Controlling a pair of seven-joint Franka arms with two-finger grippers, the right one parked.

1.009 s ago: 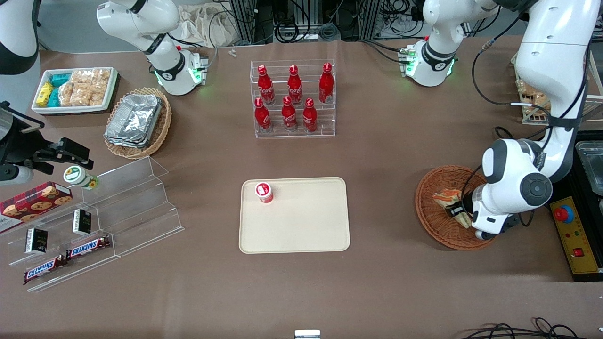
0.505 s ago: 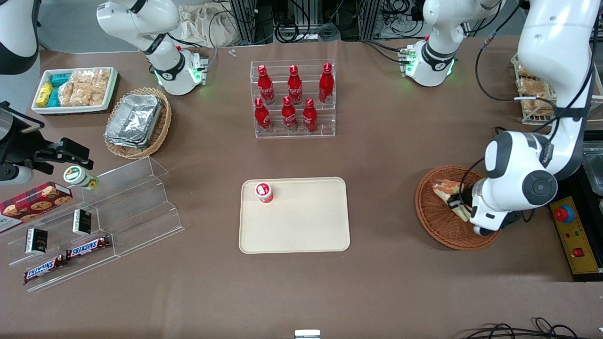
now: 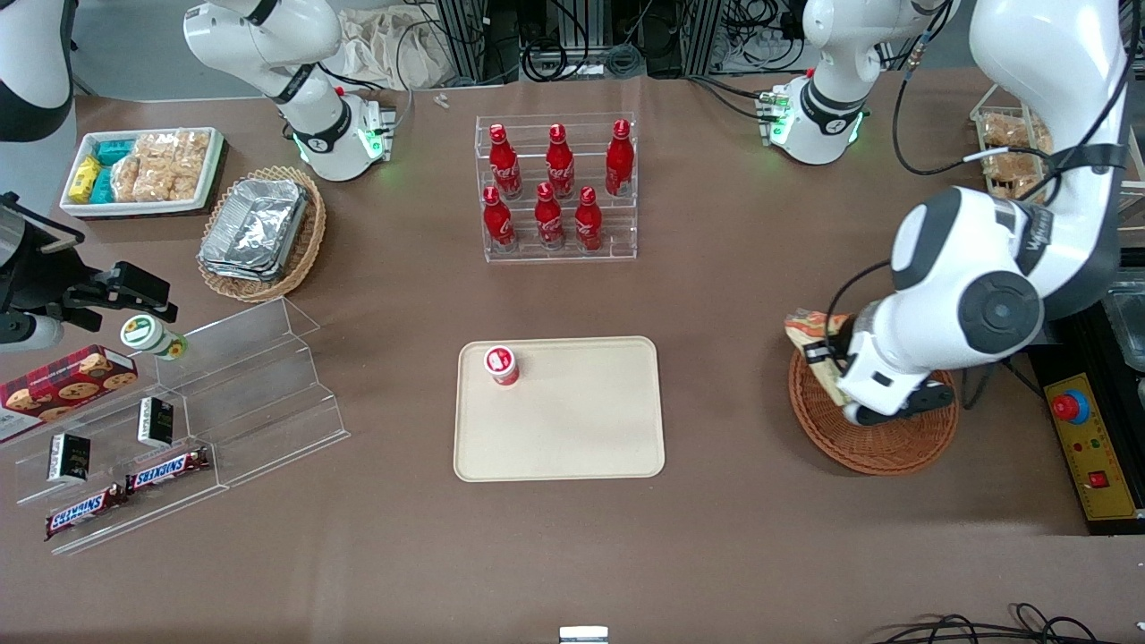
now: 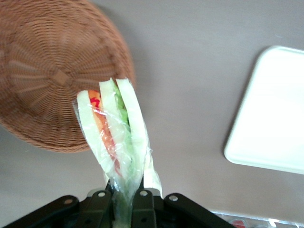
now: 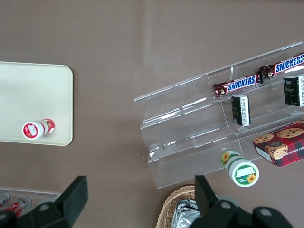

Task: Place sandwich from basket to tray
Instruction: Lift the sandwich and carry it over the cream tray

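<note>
Above basket (image 3: 872,443) rim: sandwich (image 4: 114,130) (wrapped) pinched in gripper (image 4: 124,202).

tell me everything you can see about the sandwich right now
The sandwich is a triangular wedge of pale bread slices with red, orange and green filling along its cut edge, wrapped in clear film. The pincer is shut on the narrow end and holds it in the air, cut edge away from the fingers. It hangs above the rim of the round brown wicker basket, on the side toward the beige tray, touching neither.
</note>
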